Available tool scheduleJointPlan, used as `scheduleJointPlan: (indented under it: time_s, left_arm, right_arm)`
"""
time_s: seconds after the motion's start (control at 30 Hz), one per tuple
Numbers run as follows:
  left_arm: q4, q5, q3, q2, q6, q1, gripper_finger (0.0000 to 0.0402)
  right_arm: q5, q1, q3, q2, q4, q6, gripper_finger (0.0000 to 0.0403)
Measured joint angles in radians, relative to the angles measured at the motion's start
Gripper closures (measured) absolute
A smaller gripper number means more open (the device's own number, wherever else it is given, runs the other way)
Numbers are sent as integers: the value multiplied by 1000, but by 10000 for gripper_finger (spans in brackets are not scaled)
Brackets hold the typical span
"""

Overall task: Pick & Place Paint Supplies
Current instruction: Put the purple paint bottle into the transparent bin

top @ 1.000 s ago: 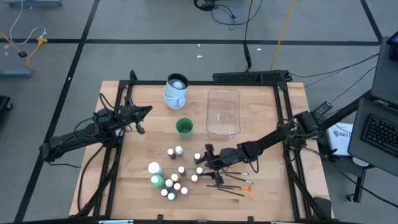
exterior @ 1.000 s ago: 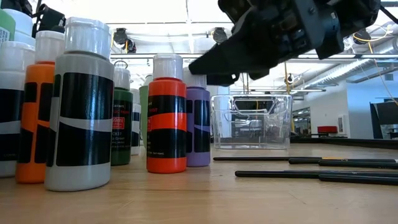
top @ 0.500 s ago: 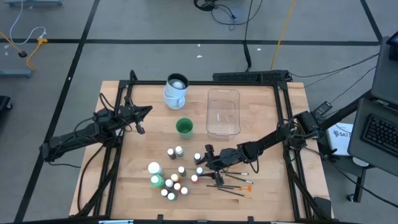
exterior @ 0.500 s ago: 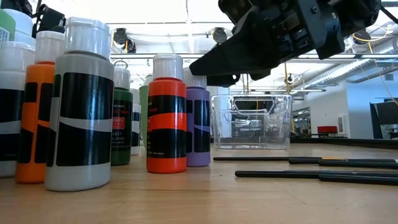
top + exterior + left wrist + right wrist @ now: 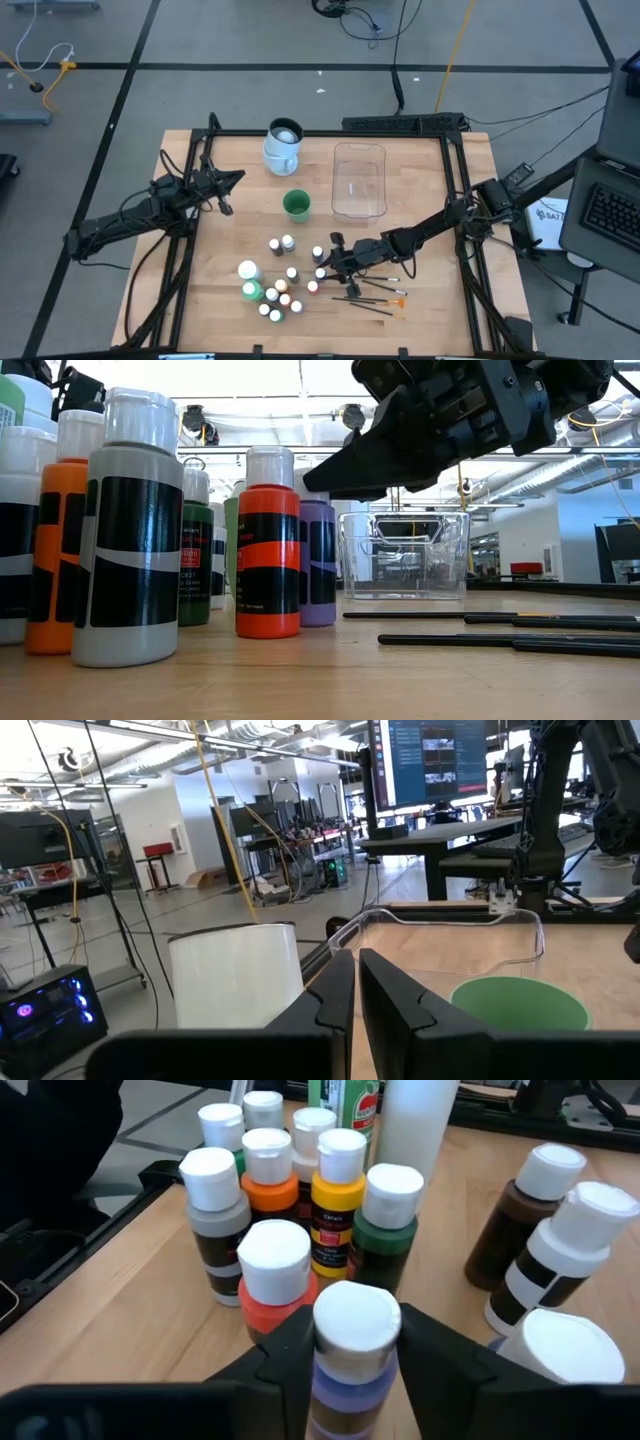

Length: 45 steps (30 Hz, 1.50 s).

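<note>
Our right tool (image 5: 345, 1350) has its two dark fingers pinching the small purple paint bottle with a white cap (image 5: 352, 1342); in the right wrist view the fingers press against the bottle's shoulders on either side. In the high view this tool (image 5: 325, 262) sits right of centre in the lower half of the frame, at the right-hand edge of the bottle cluster.

Just beside the gripped bottle stands a small red-orange bottle with a white cap (image 5: 274, 1276), and beyond it we see a grey-and-black bottle (image 5: 212, 1213), an orange one (image 5: 266, 1172), a yellow one (image 5: 338, 1200) and a dark green one (image 5: 385, 1228). A tall white bottle and a green one stand at the left of the cluster in the high view. Thin dark-handled brushes (image 5: 370, 296) lie flat on the wooden bench (image 5: 220, 250) just below and right of the tool.

Further up the frame are a clear rectangular plastic tub (image 5: 358, 180), a green cup (image 5: 296, 204) and a pale-blue jug (image 5: 283, 146).

Our left tool (image 5: 228, 203), fingers pressed together, hangs at the left of the bench, well apart from the bottles.
</note>
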Motion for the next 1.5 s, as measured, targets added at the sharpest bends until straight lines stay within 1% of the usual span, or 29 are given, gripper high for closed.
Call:
scheduleJointPlan:
  time_s: [0.17, 0.23, 0.33, 0.53, 0.6, 0.7, 0.77, 0.8, 0.97, 1.13, 1.33, 1.5]
  left_arm:
    - [0, 0, 0, 0, 6, 0, 376]
    - [0, 0, 0, 0, 6, 0, 376]
    - [-1, 0, 0, 0, 6, 0, 376]
    - [-7, 0, 0, 0, 10, 0, 376]
    - [-7, 0, 0, 0, 10, 0, 376]
    - [-8, -1, 0, 0, 6, 0, 376]
    - [-9, -1, 0, 0, 5, 0, 376]
    - [-14, -1, 0, 0, 6, 0, 376]
    - [-27, -1, 0, 0, 2, 0, 376]
    - [-57, -1, 0, 0, -9, 0, 376]
    - [-76, -1, 0, 0, -24, 0, 376]
    - [-74, -1, 0, 0, -53, 0, 376]
  right_arm:
    - [-2, 0, 4, -2, 31, -8, 293]
    - [-1, 0, 7, -29, 18, -9, 293]
    - [-2, 0, 11, -103, 6, -6, 288]
    - [5, -7, 27, -316, -142, -77, 292]
    - [57, -19, 49, -388, -192, -124, 292]
    - [216, -57, 64, -480, -218, -187, 291]
    - [260, -110, 64, -520, -246, -195, 289]
    - [262, -146, 64, -532, -269, -190, 289]
    - [262, -339, 63, -538, -383, -124, 292]
    - [261, -477, 52, -474, -393, -104, 288]
    - [259, -576, 38, -392, -381, -83, 292]
    - [182, -618, 22, -366, -376, -65, 287]
